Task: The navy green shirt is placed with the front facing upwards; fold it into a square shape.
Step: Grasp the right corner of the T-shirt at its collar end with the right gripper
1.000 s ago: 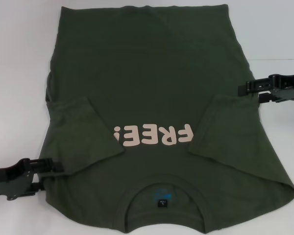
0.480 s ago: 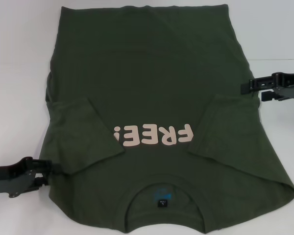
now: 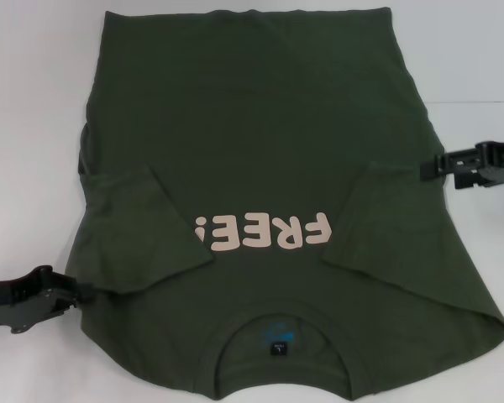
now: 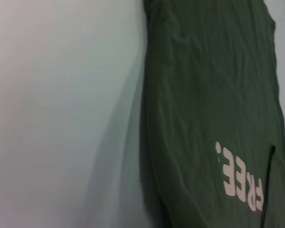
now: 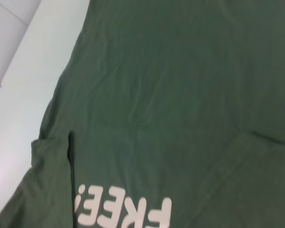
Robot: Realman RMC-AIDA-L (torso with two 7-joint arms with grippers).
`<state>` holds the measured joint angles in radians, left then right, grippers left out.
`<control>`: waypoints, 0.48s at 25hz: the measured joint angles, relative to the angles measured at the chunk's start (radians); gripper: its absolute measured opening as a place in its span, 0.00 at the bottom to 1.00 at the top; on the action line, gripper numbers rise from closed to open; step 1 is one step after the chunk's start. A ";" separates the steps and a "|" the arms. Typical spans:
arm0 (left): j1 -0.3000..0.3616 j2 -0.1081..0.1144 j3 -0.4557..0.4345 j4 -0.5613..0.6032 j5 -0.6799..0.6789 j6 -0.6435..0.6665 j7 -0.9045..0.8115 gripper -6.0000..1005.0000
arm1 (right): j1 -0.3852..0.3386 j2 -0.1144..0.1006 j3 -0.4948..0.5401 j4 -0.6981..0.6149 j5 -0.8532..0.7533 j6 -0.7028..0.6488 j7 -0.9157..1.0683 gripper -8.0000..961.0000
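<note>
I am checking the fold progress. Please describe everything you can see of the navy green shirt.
The navy green shirt is dark olive, looks like soft cotton, and lies flat, front up, on the white table. Both short sleeves are folded inward over the chest, beside pale pink "FREE!" lettering. The ribbed collar with a small blue-printed label lies nearest the robot. The left gripper is at its left edge, the right gripper at its right edge.

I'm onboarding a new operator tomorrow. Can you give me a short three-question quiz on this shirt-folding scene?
1. True or false: both sleeves of the shirt are folded in over its front.
2. Which gripper is nearer the collar: A) left gripper B) right gripper?
3. Fill in: the lettering reads ____.

Key: 1 true; 2 A; 3 FREE!
</note>
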<state>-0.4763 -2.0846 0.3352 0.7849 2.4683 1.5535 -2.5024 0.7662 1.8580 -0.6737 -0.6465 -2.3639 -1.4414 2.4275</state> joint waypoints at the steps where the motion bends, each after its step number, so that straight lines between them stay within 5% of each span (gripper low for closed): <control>1: -0.001 0.001 -0.001 0.000 -0.002 0.004 0.004 0.15 | -0.006 -0.006 0.000 -0.001 0.000 -0.013 -0.003 0.95; 5: -0.007 0.007 -0.004 0.001 -0.019 0.031 0.023 0.06 | -0.037 -0.034 -0.006 -0.001 -0.015 -0.082 -0.011 0.95; 12: -0.013 0.011 -0.005 0.001 -0.041 0.029 0.034 0.06 | -0.083 -0.064 -0.001 -0.004 -0.089 -0.148 0.020 0.95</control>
<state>-0.4892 -2.0732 0.3298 0.7854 2.4271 1.5826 -2.4688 0.6835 1.7936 -0.6746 -0.6508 -2.4527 -1.5898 2.4476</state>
